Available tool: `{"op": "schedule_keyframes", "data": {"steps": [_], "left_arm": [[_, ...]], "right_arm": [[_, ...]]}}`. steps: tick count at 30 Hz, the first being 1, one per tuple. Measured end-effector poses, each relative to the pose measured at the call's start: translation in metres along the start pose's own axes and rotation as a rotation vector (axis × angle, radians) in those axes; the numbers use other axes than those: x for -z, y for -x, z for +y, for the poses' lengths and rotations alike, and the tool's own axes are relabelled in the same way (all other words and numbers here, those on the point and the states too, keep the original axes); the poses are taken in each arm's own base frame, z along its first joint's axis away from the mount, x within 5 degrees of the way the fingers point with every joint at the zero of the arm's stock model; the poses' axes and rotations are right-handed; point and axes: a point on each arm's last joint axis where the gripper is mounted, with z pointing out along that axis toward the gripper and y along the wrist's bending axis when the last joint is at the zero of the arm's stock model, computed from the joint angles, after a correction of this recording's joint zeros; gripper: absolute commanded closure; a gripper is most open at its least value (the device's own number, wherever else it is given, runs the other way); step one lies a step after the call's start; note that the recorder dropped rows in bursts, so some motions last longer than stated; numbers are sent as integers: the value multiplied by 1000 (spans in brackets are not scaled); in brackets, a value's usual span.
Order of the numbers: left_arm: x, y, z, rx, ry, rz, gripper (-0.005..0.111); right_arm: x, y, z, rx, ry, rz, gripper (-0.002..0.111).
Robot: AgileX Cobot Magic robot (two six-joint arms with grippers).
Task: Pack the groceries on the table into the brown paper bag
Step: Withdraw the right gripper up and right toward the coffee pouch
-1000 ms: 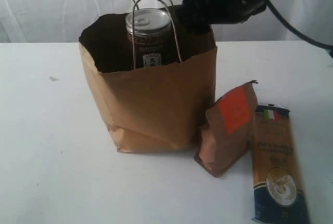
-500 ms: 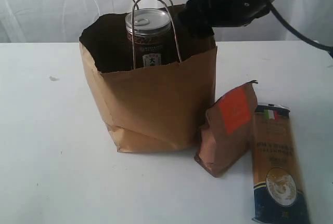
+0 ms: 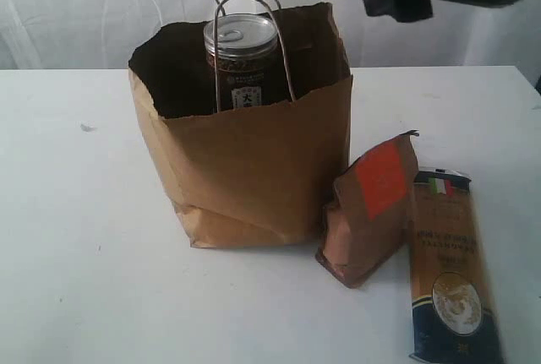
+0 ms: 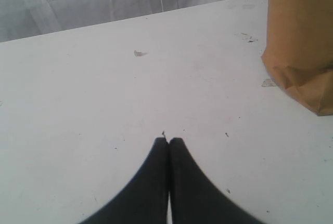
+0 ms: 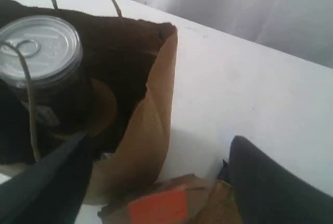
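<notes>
Right end effector (image 5: 161,140) spread, empty, raised. Brown-orange foil pouch (image 3: 376,212) upright below it, toward table (image 3: 76,237) right edge, beside tall brown paper bag (image 3: 254,170). Right arm nearer. Left end effector (image 4: 169,143) pressed together left of bag.

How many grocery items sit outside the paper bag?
2: the brown-orange pouch stands beside the brown paper bag; the spaghetti pack lies flat next to the pouch. More may be hidden behind the bag.

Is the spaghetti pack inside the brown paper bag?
No, the spaghetti pack lies on the table beside the pouch, outside the brown paper bag.
</notes>
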Motion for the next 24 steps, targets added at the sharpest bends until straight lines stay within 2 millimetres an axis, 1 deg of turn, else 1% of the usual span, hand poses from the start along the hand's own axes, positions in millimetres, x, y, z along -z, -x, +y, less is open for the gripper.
{"op": "schedule_keyframes", "data": {"steps": [4,6,10,12,16,20,24], "left_arm": [[0,0,0,0,0,0,107],[0,0,0,0,0,0,107],[0,0,0,0,0,0,107],[0,0,0,0,0,0,107],[0,0,0,0,0,0,107],[0,0,0,0,0,0,107],[0,0,0,0,0,0,107]], "right_arm": [[22,-25,-7,-73,1,-8,40],[29,-41,-9,-134,6,-14,40],[28,-67,-10,-282,33,-43,40],[23,-78,-9,-342,49,-50,40],[8,-91,-5,-431,74,-50,40],[-10,-92,-2,-514,84,-48,40],[-33,-93,-9,-571,34,-12,40]]}}
